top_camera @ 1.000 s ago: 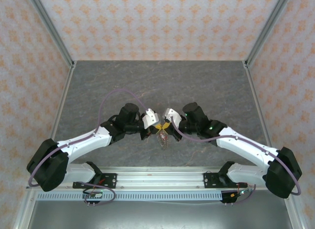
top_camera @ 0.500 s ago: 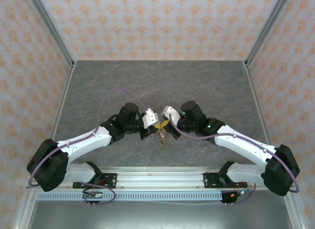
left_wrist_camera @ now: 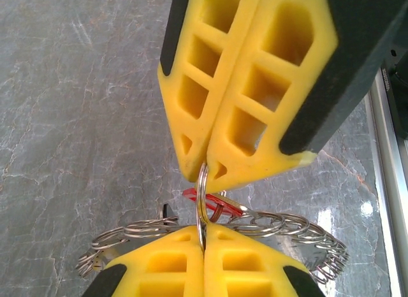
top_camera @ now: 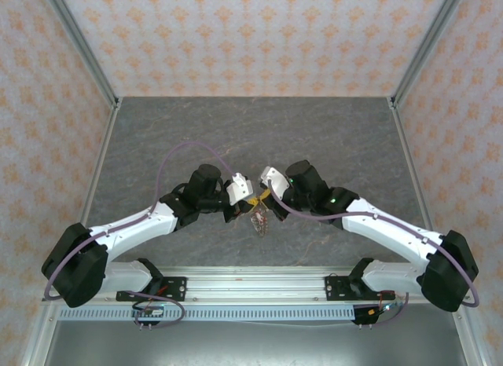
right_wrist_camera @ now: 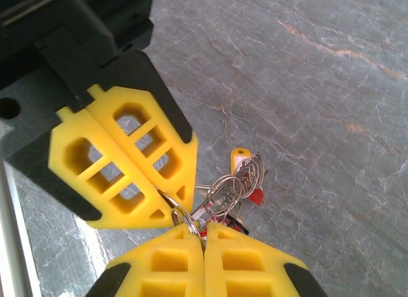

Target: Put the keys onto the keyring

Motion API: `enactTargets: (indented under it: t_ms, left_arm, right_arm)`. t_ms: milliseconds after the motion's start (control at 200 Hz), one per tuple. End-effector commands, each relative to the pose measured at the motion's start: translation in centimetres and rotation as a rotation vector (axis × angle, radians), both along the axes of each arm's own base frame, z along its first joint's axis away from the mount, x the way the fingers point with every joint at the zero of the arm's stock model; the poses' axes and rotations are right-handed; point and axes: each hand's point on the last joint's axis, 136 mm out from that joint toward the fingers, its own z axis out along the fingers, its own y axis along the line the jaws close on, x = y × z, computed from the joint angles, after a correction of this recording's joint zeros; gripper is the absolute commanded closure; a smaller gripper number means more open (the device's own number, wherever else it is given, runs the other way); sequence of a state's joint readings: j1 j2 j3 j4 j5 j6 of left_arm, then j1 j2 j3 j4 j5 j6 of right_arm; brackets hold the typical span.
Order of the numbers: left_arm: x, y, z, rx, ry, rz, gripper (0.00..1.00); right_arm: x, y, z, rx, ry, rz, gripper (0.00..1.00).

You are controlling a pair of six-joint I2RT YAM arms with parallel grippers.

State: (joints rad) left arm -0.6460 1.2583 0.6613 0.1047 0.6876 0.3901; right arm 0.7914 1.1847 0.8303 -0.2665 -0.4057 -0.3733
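Both grippers meet tip to tip over the middle of the table. My left gripper [top_camera: 245, 199] [left_wrist_camera: 204, 228] and right gripper [top_camera: 265, 197] [right_wrist_camera: 205, 225] are each shut on the same small metal ring [left_wrist_camera: 201, 195] [right_wrist_camera: 182, 215]. Below it hangs the bunch of keys [top_camera: 259, 221], a tangle of wire rings [right_wrist_camera: 242, 179] with a pale yellow tag [right_wrist_camera: 238, 159] and red tags [right_wrist_camera: 255, 196] [left_wrist_camera: 213, 200]. In the left wrist view a row of rings [left_wrist_camera: 280, 224] curves behind my fingers. I cannot pick out the wide keyring hoop from the tangle.
The grey marbled tabletop [top_camera: 251, 138] stretches all round the bunch. Patterned walls with metal posts [top_camera: 90, 75] enclose the back and sides. The aluminium base rail [top_camera: 251, 283] runs along the near edge.
The right arm has edged leftward, bringing its gripper tighter against the left one. The hanging bunch has shifted slightly left. Both grips are unchanged.
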Motion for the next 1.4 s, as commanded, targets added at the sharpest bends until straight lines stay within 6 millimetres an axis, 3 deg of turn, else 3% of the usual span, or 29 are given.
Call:
enactTargets:
  t_ms: [0, 240, 606, 821, 1011, 1171, 1396]
  left_arm:
    - [-0.2, -0.8, 3.0, -0.077, -0.073, -0.038, 1.00]
    - [-0.1, -1.0, 2.8, -0.079, -0.067, -0.043, 1.00]
    - [0.6, -1.1, 2.7, -0.084, -0.061, -0.019, 1.00]
    - [0.6, -1.0, 2.6, -0.083, -0.064, -0.009, 1.00]
    - [0.7, -0.8, 2.6, -0.082, -0.064, 0.005, 1.00]
    - [0.8, -0.8, 2.5, -0.078, -0.060, 0.009, 1.00]
    - [0.8, -0.8, 1.9, -0.068, -0.052, 0.014, 1.00]
  right_arm:
    - [2.1, -2.4, -1.4, -0.121, 0.012, -0.156, 1.00]
    - [2.4, -2.4, -2.2, -0.180, 0.143, -0.228, 1.00]
    - [2.1, -0.8, -1.0, -0.103, 0.234, -0.266, 1.00]
    - [3.0, -3.3, -2.3, -0.216, 0.203, -0.376, 1.00]
    - [3.4, -4.3, -3.0, -0.263, 0.204, -0.431, 1.00]
    - [3.6, -4.5, -2.7, -0.240, 0.197, -0.466, 1.00]
    - [3.3, -3.3, -1.3, -0.112, 0.200, -0.446, 1.00]
